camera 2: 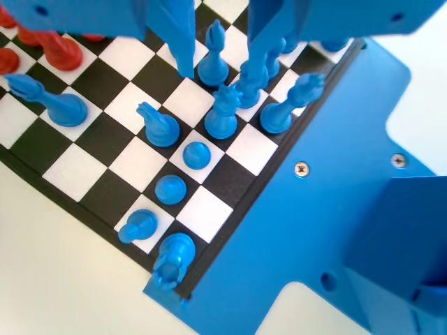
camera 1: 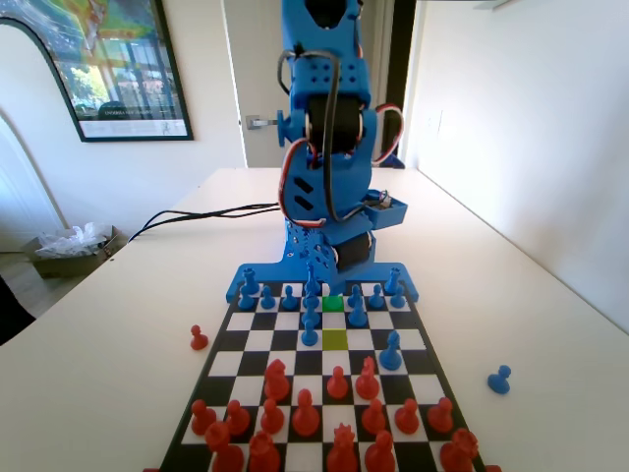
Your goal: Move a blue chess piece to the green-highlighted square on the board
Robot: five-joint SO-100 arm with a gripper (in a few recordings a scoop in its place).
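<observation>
The board (camera 1: 228, 340) lies in front of the blue arm. Its bright green-highlighted square (camera 1: 332, 303) sits empty among the blue pieces at the far end. One blue chess piece, a pawn (camera 1: 310, 334), stands just left of the duller yellow-green square (camera 1: 335, 339). More blue pawns (camera 2: 196, 155) stand along the near rows in the wrist view. My gripper (camera 1: 314, 275) hangs low over the blue back rows. In the wrist view the gripper (camera 2: 220, 70) is closing, its jaws either side of a taller pointed blue piece (camera 2: 213, 64) without touching it.
Red pieces (camera 1: 306, 413) crowd the near end of the board. A taller blue piece (camera 1: 391, 351) stands alone mid-board on the right. Off the board lie a blue pawn (camera 1: 499, 380) on the right and a red pawn (camera 1: 199, 338) on the left. Black cables (camera 1: 197, 213) run across the table.
</observation>
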